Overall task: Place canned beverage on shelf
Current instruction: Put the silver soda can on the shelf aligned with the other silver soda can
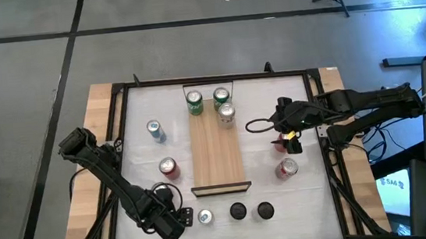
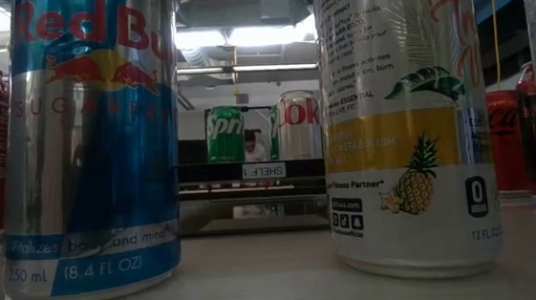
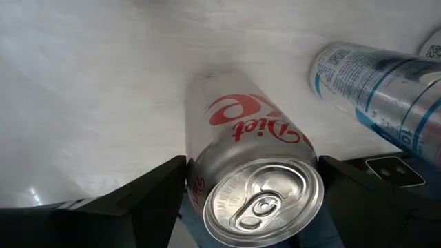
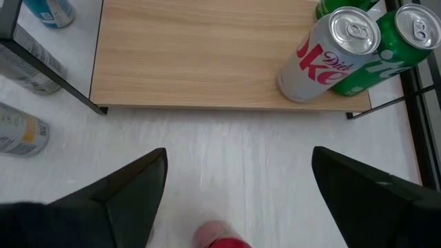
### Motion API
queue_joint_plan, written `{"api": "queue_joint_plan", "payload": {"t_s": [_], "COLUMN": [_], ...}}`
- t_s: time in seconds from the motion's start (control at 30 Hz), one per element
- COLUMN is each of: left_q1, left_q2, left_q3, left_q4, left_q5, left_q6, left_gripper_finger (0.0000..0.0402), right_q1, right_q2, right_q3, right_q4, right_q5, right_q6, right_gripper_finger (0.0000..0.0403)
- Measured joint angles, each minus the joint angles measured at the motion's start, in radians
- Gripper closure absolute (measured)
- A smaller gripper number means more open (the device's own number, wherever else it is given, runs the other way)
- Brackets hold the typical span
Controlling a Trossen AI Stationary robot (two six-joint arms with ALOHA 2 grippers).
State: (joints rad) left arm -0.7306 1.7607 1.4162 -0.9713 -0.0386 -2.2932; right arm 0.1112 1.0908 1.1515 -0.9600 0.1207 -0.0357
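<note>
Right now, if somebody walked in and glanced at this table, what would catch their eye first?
Probably the light-wood shelf in the middle of the white table, with two green cans and a silver Diet Coke can clustered at its far end. Next, the left tool at the near edge, closed on another silver Diet Coke can. The right tool is open over the table beside the shelf, above a red can.
</note>
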Motion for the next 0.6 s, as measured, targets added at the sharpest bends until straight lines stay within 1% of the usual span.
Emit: {"api": "queue_joint_plan", "payload": {"t_s": [0.13, 0.2, 0.37, 0.6], "left_q1": [0.0, 0.002, 0.007, 0.013], "left_q2": [0.0, 0.0, 0.0, -0.006], "left_q3": [-0.001, -0.001, -0.001, -0.001], "left_q4": [-0.006, -0.008, -0.015, -0.051], "left_q5": [-0.022, -0.029, -0.056, -0.058], "left_q6": [0.002, 0.027, 0.137, 0.325], "left_gripper_finger": [0.0096, 0.0098, 0.0106, 0.0107], "right_q1": [0.0, 0.0, 0.0, 0.0], "right_q2": [0.0, 0.0, 0.0, 0.0], "right_q3": [0.0, 0.0, 0.0, 0.0], "right_q4": [0.0, 0.0, 0.0, 0.0], "right_q5": [0.0, 0.0, 0.0, 0.0], "right_q6": [0.0, 0.0, 0.0, 0.0], "right_gripper_finger": [0.0047, 0.0047, 0.0047, 0.0047]}}
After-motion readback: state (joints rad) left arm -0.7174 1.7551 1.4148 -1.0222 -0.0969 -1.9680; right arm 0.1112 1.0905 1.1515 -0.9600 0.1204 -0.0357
